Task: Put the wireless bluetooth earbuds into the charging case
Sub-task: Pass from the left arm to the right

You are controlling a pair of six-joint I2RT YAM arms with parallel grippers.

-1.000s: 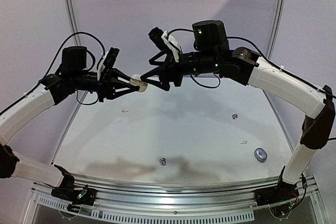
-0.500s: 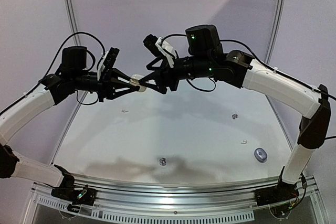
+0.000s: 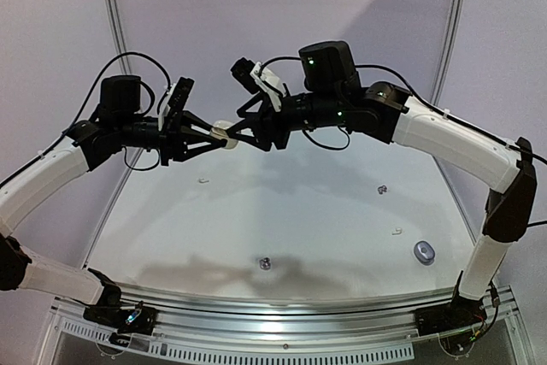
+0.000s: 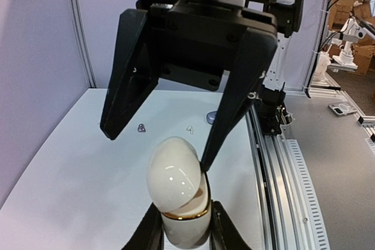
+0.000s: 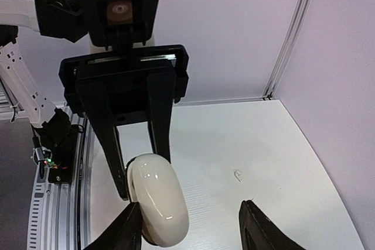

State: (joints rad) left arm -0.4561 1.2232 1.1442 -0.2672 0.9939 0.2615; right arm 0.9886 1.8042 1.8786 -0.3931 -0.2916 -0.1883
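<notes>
The glossy cream-white, egg-shaped case (image 3: pixel 224 135), gold-banded with its lid slightly ajar, is held aloft left of centre. Tiny earbuds lie well apart below: a white earbud (image 3: pixel 203 181) far left, another (image 3: pixel 397 231) near right; a grey earbud (image 3: pixel 382 188) far right, another (image 3: pixel 265 263) near centre.

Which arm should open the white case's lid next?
Right. The right gripper's open fingers straddle the white case's lid, while the left gripper is shut on its base, holding it in the air.

white table (image 3: pixel 308 220) w/ 2 white buds (image 3: pixel 202 181) (image 3: pixel 397 231), 2 grey buds (image 3: pixel 265 262) (image 3: pixel 382 188) & a blue-grey case (image 3: pixel 423 252).
</notes>
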